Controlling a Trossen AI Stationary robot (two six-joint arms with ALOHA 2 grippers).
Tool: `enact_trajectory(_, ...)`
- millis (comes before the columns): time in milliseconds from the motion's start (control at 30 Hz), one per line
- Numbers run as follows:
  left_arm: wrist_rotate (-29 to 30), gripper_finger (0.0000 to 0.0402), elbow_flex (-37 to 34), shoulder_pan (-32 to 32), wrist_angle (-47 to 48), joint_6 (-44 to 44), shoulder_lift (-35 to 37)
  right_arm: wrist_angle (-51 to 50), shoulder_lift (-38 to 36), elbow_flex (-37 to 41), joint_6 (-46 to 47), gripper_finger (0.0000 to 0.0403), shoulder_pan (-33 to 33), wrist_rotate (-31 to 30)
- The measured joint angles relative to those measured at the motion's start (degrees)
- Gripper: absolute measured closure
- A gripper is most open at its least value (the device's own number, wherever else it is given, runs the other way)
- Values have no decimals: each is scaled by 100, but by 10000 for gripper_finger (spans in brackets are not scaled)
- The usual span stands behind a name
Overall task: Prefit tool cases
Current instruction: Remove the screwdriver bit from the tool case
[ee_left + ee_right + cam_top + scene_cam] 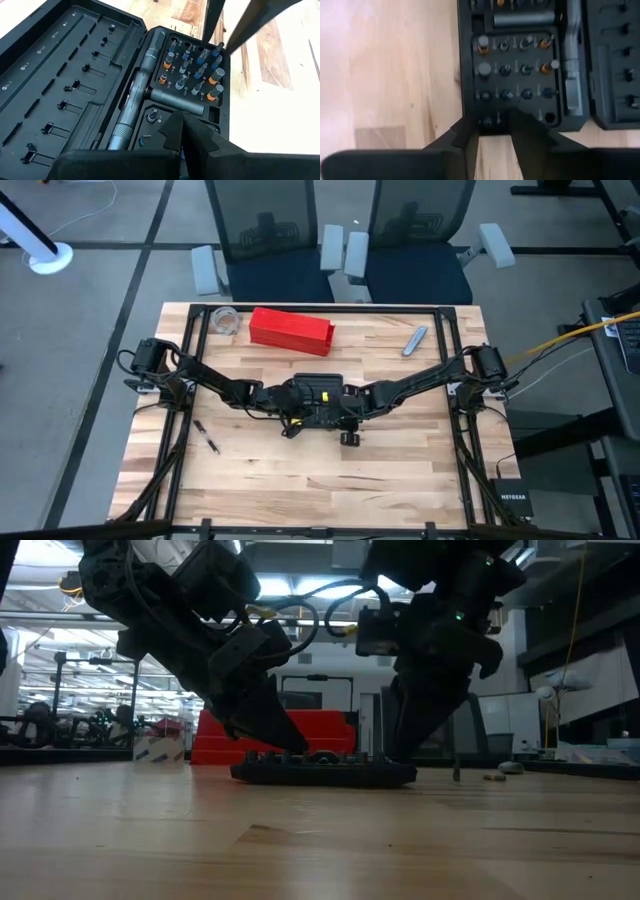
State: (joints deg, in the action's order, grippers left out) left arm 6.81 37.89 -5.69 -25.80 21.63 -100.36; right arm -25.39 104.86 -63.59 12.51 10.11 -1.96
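From above, the black tool case (pixel 318 402) lay open at the middle of the table (pixel 400 480), both grippers meeting over it, a red box (pixel 291 329) behind. At table height, the case (pixel 325 772) lay flat under both arms. The left gripper (pixel 192 131) was closed, empty, over the tray beside a ratchet handle (pixel 135 107). The right gripper (pixel 494 131) stood partly open, fingers astride the case's bit-filled edge; whether it gripped, I cannot tell.

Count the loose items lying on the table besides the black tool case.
4: a red box at the far edge, a clear round container left of it, a grey tool far right, and a black pen near left. The arms may hide more.
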Motion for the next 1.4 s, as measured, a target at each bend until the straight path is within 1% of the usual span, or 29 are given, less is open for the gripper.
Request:
enact_trajectory(67, 0, 402, 0, 0, -2, -2, -2, -2, 45, 0, -53, 328, 0, 58)
enact_trajectory(133, -4, 401, 0, 2, 0, 2, 0, 13, 52, -2, -60, 372, 0, 225)
enact_trajectory(167, -3, 401, 0, 10, 4, 8, 0, -5, 50, -17, -58, 385, -2, 290)
enact_trajectory(200, -7, 401, 0, 23, 4, 17, 0, -57, 50, -57, -61, 391, -2, 312)
enact_trajectory(367, -28, 401, 0, 57, 7, 0, 0, -376, 11, -300, -83, 397, -55, 304)
enact_trajectory(533, -24, 401, 2, 57, 19, 4, 0, -303, -90, -376, -51, 399, -270, 314)
enact_trajectory(600, -11, 401, 2, 57, 27, 4, 0, -643, -88, -436, -85, 400, -346, 298)
enact_trajectory(667, -2, 401, 4, 39, 74, 29, 0, -756, -137, -452, -83, 401, -448, 248)
enact_trajectory(800, 11, 401, 9, 27, 130, 92, 2, -1628, -536, -373, -54, 401, -634, -106)
enact_trajectory(867, 22, 401, 9, 10, 146, 90, 2, -1961, -907, -142, -6, 401, -745, -268)
enact_trajectory(933, 22, 401, 9, 11, 151, 84, 2, -2205, -1344, 207, 253, 402, -854, -374)
enact_trajectory(1000, 20, 401, 7, 11, 131, 53, 2, -2209, -1906, 703, 638, 402, -972, -441)
enact_trajectory(1100, 17, 402, 5, 11, 105, 41, 0, -2234, -2528, 1485, 1314, 402, -1136, -452)
enact_trajectory(1200, 15, 401, 4, 11, 86, 35, -1, -1976, -2905, 2116, 1927, 402, -1299, -408)
enact_trajectory(1267, 15, 401, 4, 11, 87, 31, 0, -1631, -3001, 2424, 2219, 402, -1404, -408)
enact_trajectory(1400, 0, 401, 4, 11, 114, 30, 0, -941, -3031, 2757, 2480, 403, -1597, -410)
